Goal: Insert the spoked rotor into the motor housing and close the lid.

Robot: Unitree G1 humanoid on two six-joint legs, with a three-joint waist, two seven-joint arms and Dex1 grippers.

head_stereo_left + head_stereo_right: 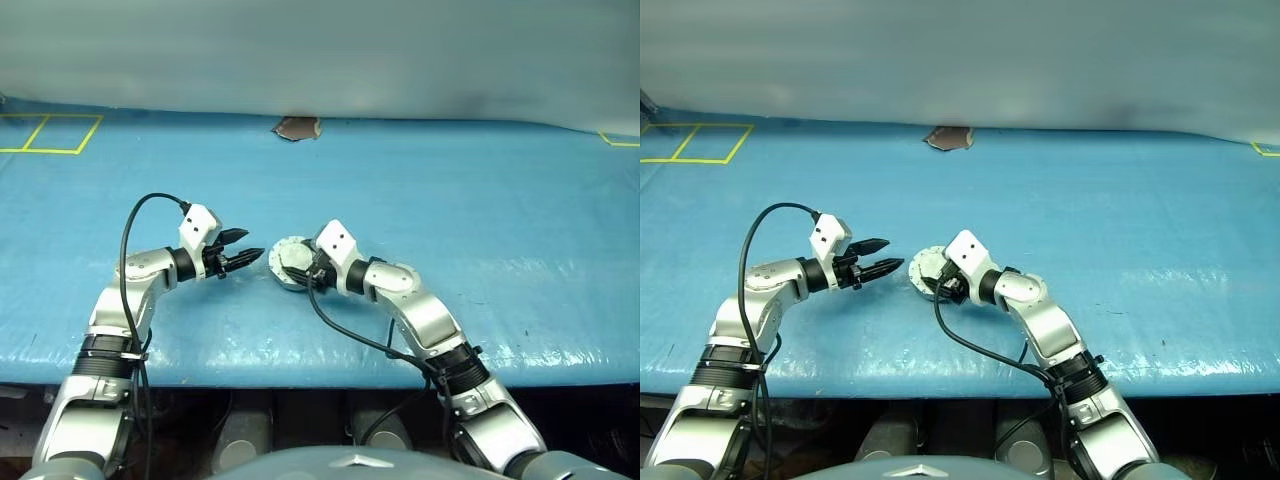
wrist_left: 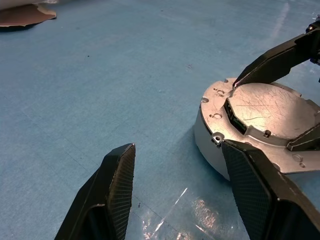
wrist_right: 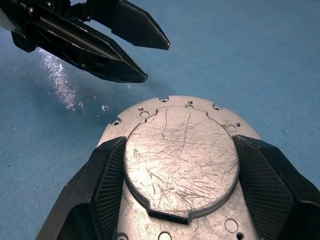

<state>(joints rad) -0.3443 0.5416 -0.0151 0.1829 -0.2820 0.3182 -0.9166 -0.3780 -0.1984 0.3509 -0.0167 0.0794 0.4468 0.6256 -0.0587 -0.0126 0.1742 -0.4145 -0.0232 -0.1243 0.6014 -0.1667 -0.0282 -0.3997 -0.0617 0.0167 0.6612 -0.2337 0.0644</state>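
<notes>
You are looking at a wide table draped in blue plastic sheeting (image 1: 480, 200), with yellow tape lines (image 1: 50, 135) lying at its far left corner and a torn brown patch (image 1: 297, 128) sitting at the middle of its far edge. The round silver metal motor housing (image 2: 212, 145) is resting on the sheeting toward the near edge, roughly centred between the side edges. Its plain, scratched silver lid (image 3: 182, 160) is lying flat on top, silver face up, closing it. Your right gripper (image 3: 180, 192) is reaching in from the near right, its two black fingers (image 3: 112, 180) flanking the raised centre of the lid, pressed to its edges or a hair off; you cannot tell whether they are gripping. Your left gripper (image 2: 185, 190) is hovering just beside the housing's left side, fingers spread and holding nothing.
</notes>
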